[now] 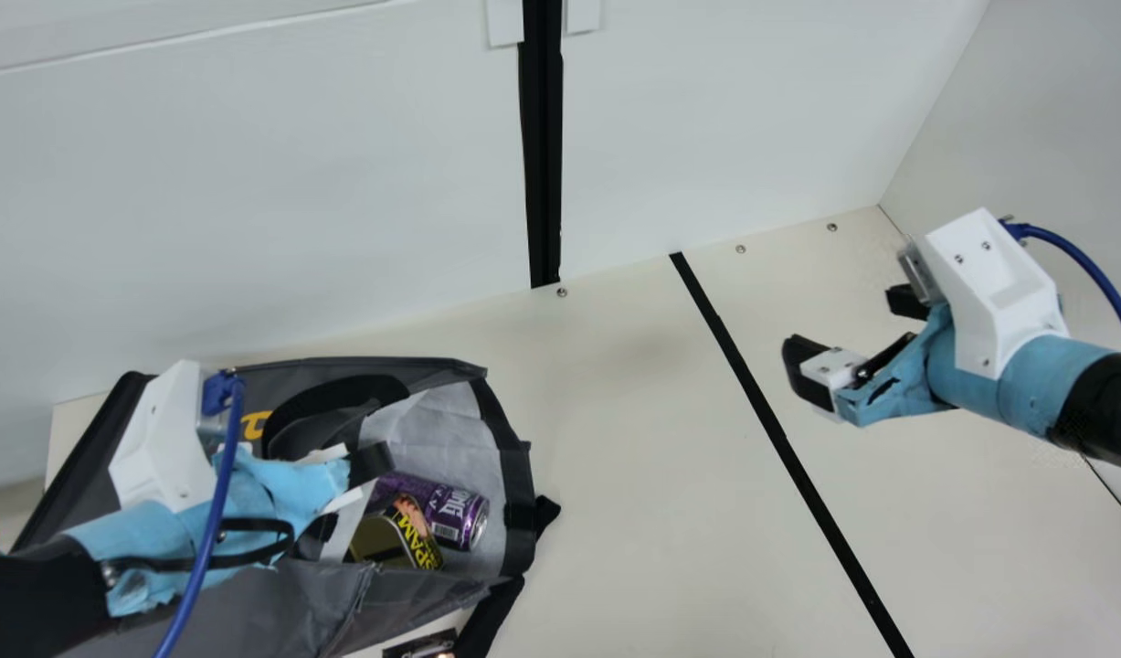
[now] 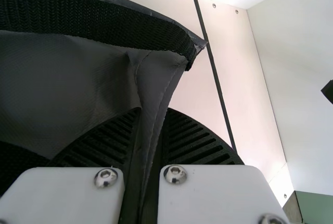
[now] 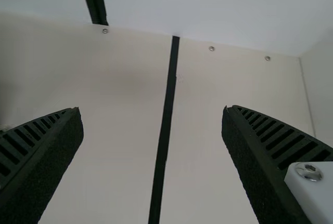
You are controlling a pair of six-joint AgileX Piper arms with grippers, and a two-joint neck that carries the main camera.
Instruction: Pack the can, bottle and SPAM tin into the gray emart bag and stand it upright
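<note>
Pinching the bag (image 1: 290, 608), left end effector (image 1: 348, 498) partly hides it; right end effector (image 1: 850, 331) gapes.

main view downward, wrist views nearer (table (image 1: 615, 457) shared)

Blk line (image 1: 772, 423) on tbl (image 1: 615, 512), wht wall (image 1: 249, 183) bhnd.
</note>
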